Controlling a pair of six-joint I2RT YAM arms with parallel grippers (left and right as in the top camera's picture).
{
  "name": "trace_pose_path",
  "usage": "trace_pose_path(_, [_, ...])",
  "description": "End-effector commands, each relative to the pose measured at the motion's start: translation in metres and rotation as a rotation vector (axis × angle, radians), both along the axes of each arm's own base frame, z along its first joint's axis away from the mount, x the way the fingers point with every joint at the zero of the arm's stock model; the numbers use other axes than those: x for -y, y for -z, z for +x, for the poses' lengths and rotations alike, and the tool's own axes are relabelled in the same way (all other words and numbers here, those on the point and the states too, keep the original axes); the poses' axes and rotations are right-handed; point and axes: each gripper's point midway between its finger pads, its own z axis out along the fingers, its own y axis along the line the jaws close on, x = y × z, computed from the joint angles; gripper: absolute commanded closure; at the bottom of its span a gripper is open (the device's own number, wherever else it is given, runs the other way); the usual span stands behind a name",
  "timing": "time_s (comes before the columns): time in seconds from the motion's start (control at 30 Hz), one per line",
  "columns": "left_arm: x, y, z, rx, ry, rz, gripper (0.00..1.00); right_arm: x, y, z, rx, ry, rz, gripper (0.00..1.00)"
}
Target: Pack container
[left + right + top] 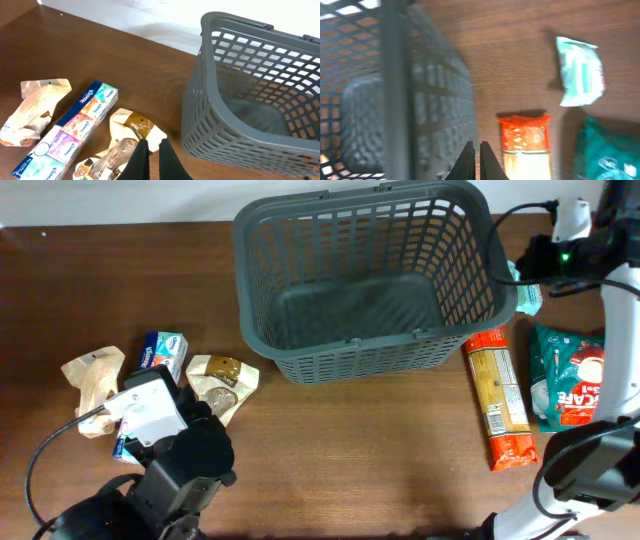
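The container point(340, 360) is a large dark grey lattice basket at the back middle of the table, with nothing in it; its wall also shows in the left wrist view point(210, 115) and the right wrist view point(435, 85). My left gripper point(154, 140) is shut on nothing, hovering over a cream snack pouch point(127, 125) at the front left. My right gripper point(477, 142) is shut and empty, just outside the basket's right wall, beside an orange pasta packet point(525, 145).
Left of the basket lie a tissue pack point(160, 355), the cream pouch point(222, 380) and a beige bag point(95, 375). To its right lie the pasta packet point(500, 400), a green coffee bag point(570, 375) and a pale teal packet point(527, 290).
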Motion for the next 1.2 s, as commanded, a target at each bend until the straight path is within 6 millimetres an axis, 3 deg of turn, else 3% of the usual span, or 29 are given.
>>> trace_pose_path(0.0, [-0.001,0.001,0.0,-0.005,0.003,0.018,0.98,-0.025,-0.003,0.003,0.016,-0.06,0.048,0.96])
trace_pose_path(0.27, [-0.001,0.001,0.0,-0.005,0.004,0.018,0.98,-0.07,-0.003,0.003,0.013,-0.158,0.048,0.96])
trace_pose_path(0.53, [-0.001,0.001,0.0,-0.005,0.004,0.018,0.98,-0.075,0.0,0.0,-0.01,-0.159,0.045,0.97])
trace_pose_path(0.67, [-0.001,0.001,0.0,-0.005,0.004,0.019,0.98,-0.059,-0.005,-0.005,-0.015,-0.096,-0.008,0.96])
trace_pose_path(0.87, [0.0,0.002,0.0,-0.007,0.008,0.016,0.98,0.002,-0.061,-0.034,0.073,0.067,-0.111,0.96])
trace_pose_path(0.93, [0.002,0.003,0.0,-0.013,0.018,0.008,0.98,0.027,-0.072,-0.049,0.084,0.135,-0.124,0.59])
trace_pose_path(1.03, [0.008,0.004,-0.001,-0.026,0.045,-0.013,0.98,0.061,-0.074,-0.074,0.051,0.22,-0.129,0.28])
trace_pose_path(1.1, [0.012,0.005,-0.001,-0.032,0.067,-0.021,0.95,0.083,-0.067,-0.093,0.0,0.263,-0.132,0.01])
trace_pose_path(1.17, [0.02,0.002,0.001,-0.028,0.123,0.007,0.92,0.097,-0.062,-0.105,-0.037,0.281,-0.138,0.01])
